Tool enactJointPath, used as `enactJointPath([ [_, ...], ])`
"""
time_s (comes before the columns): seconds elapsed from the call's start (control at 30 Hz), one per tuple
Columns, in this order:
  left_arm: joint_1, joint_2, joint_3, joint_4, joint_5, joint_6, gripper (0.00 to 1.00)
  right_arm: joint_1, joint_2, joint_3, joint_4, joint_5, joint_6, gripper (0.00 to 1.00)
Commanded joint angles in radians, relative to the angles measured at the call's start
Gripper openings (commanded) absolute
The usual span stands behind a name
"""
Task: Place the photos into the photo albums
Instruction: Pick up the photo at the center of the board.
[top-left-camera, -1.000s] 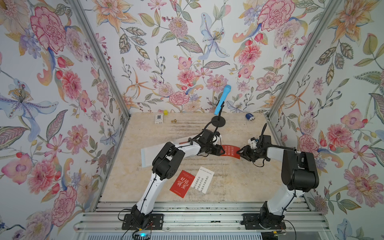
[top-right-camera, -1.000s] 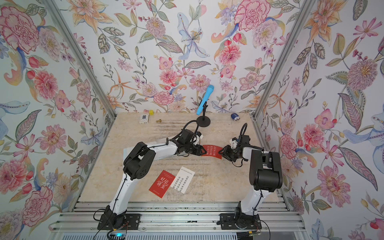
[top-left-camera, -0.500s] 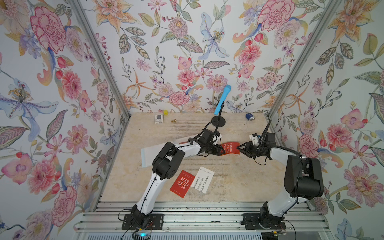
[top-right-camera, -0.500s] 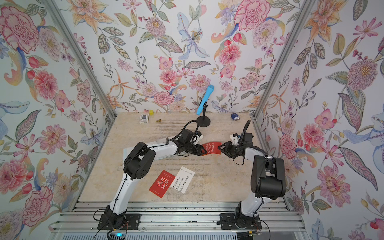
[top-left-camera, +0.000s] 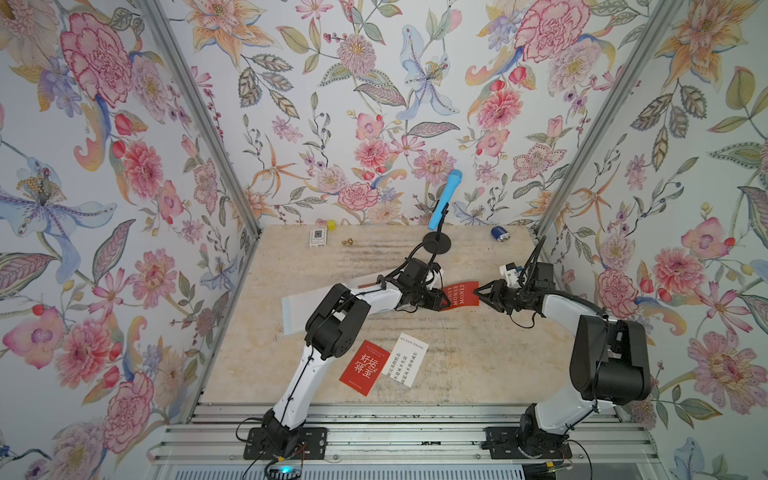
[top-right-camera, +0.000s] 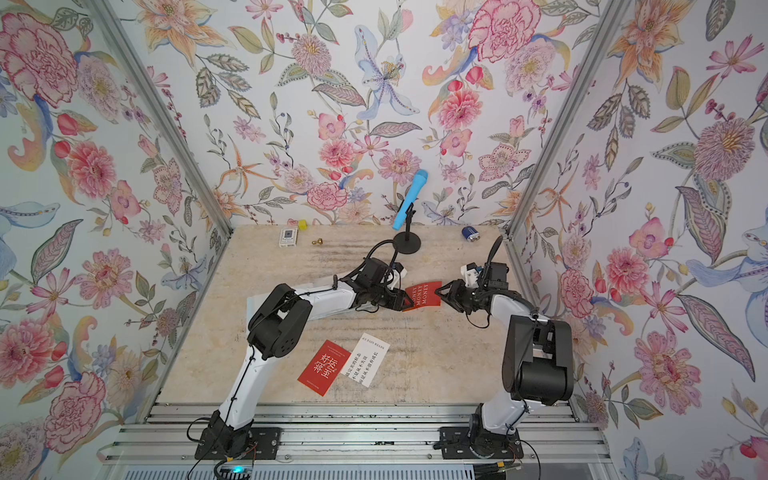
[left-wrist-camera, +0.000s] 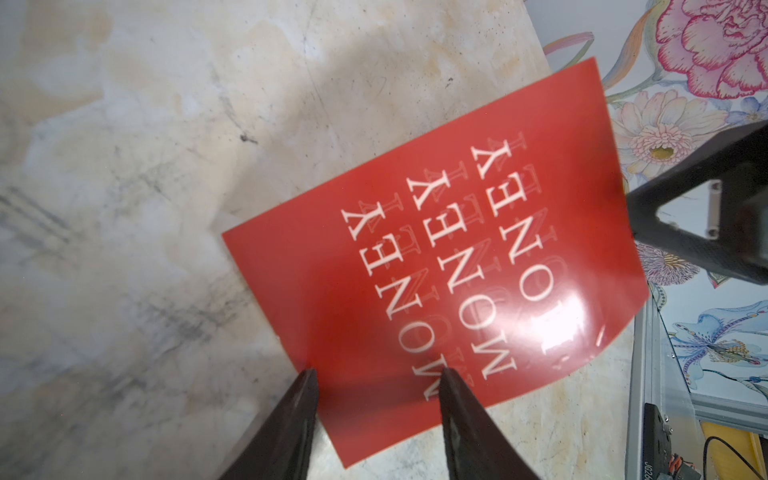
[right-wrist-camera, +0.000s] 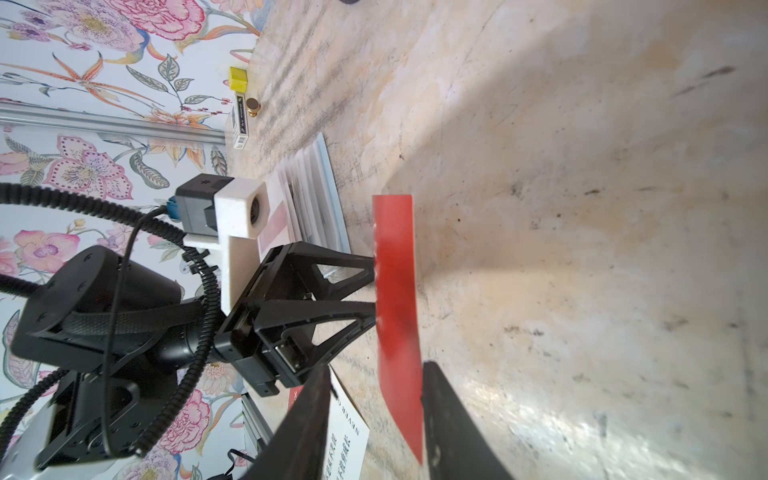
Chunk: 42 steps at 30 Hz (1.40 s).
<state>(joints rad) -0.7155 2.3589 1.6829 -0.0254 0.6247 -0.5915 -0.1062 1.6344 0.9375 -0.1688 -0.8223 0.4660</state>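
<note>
MONEY card (top-left-camera: 462, 294) bowed, long axis spanning left gripper (top-left-camera: 443, 297) to right gripper (top-left-camera: 478, 293). Left jaws spread; right's grip unclear.

The MONEY card (top-left-camera: 460, 296) is showing red with white lettering, the Chinese-lettered card (top-left-camera: 365, 367) is matching it, the printed card (top-left-camera: 407, 365) is showing white with black text, and the microphone (top-left-camera: 445, 200) is showing blue.

Beyond the parted left claw (left-wrist-camera: 378, 370) sits a red MONEY card (left-wrist-camera: 436, 266).
</note>
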Motion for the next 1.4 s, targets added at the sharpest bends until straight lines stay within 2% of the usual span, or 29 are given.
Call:
enactJointPath([
  [0.0,-0.009,0.046,0.009,-0.038,0.012,0.005,0.5,0.005,-0.024,0.027,-0.038,-0.041,0.006,0.39],
  [0.67,-0.009,0.035,-0.021,-0.016,0.01,-0.002,0.5,0.034,-0.001,0.055,-0.04,-0.089,0.007,0.39],
  [1.17,-0.009,0.007,-0.063,0.004,0.003,-0.004,0.5,0.054,0.039,0.047,-0.055,0.021,-0.032,0.37],
  [1.37,-0.008,-0.009,-0.07,0.029,0.016,-0.025,0.5,0.054,0.029,0.049,-0.075,0.059,-0.048,0.3],
])
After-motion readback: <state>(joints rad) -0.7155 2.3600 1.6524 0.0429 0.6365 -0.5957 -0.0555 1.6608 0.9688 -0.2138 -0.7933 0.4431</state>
